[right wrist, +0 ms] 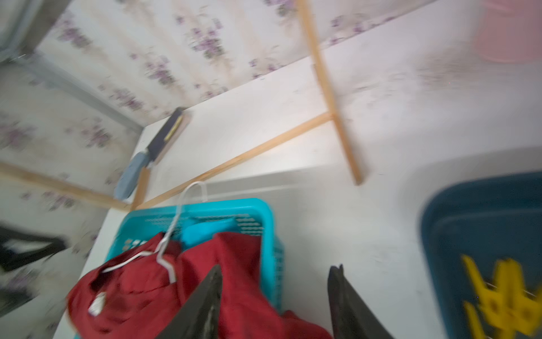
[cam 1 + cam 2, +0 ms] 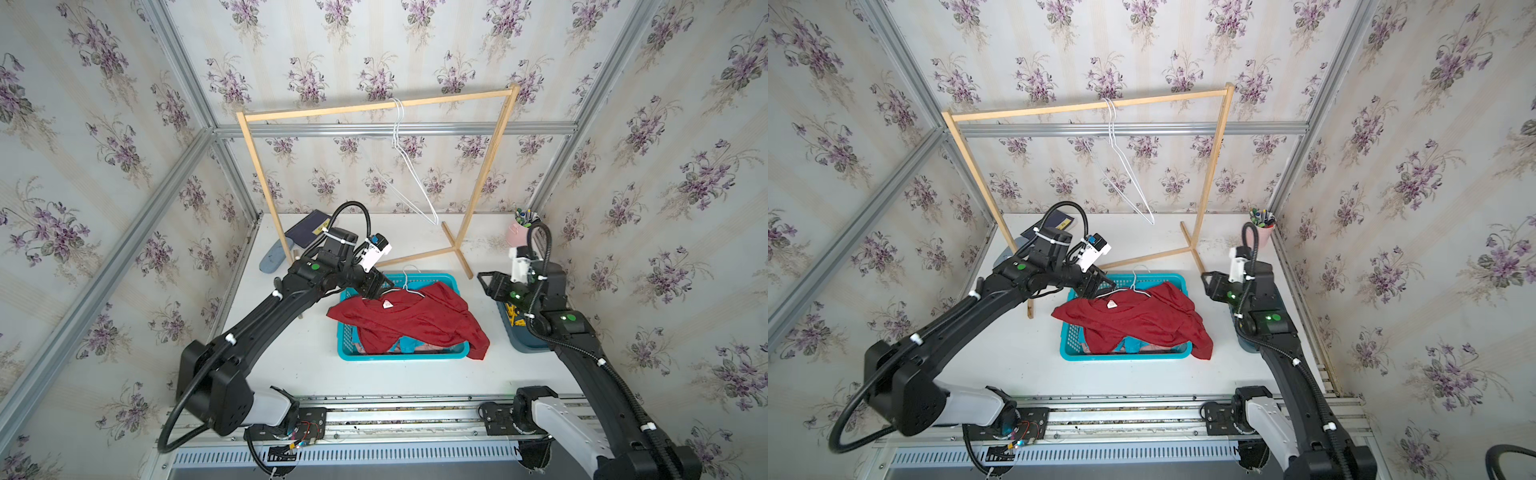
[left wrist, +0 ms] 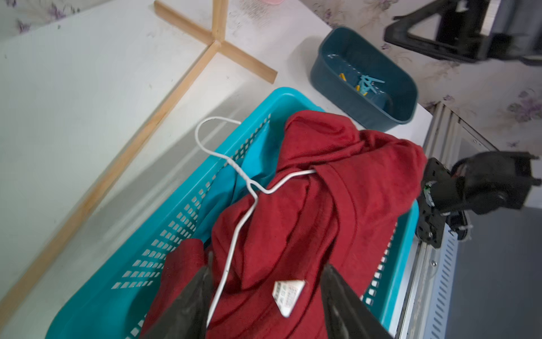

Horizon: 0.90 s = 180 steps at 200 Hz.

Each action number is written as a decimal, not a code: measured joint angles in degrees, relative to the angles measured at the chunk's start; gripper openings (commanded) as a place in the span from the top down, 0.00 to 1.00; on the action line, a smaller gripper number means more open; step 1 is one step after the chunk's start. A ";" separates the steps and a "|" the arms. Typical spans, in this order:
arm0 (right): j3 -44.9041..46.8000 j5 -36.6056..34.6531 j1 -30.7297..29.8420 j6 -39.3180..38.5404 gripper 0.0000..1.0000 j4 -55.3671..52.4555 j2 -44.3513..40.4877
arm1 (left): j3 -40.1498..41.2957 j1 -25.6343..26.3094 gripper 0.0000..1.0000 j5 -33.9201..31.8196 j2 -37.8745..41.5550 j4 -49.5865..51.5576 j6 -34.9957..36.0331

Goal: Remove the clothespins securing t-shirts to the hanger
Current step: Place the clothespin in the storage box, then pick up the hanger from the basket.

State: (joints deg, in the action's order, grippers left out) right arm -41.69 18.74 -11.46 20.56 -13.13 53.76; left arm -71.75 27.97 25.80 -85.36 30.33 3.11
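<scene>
The red shirt (image 2: 407, 320) lies in the basket (image 2: 399, 356); the clothespins (image 3: 365, 83) sit in the bin (image 3: 346, 102)
On the table (image 2: 291, 365) the basket holds the shirt on its wire hanger (image 3: 234, 243), with the bin to its right. The left claw (image 3: 268, 262) hovers half open astride collar and wire, gripping nothing. The right claw (image 1: 278, 266), half open and empty, hangs between basket and bin. No pin shows on the shirt. Pinch only pin tails, and mind the basket rim and rack foot (image 3: 217, 44).

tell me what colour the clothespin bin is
Dark teal blue bin, clearest in the left wrist view.

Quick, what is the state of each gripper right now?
Left gripper: open, astride the dark red t-shirt and white hanger.
Right gripper: open, holding nothing.
</scene>
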 measured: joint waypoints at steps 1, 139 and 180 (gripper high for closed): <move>-0.04 0.00 -0.31 0.02 0.45 0.11 0.15 | -0.17 0.07 0.55 -0.15 -0.52 -0.02 -0.52; 2.10 0.81 -8.87 -2.95 0.43 6.82 4.83 | -4.28 5.42 0.90 -1.62 -18.34 -13.25 -26.25; 0.76 1.97 -8.87 -4.44 0.39 6.86 3.93 | -2.93 5.44 1.00 -1.77 -13.09 -13.60 -27.19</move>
State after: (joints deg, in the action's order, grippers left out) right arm -40.93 20.71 -20.34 16.12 -6.26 57.69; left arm -74.67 33.41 24.03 -98.45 16.73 -24.08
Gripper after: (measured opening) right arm 0.595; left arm 0.078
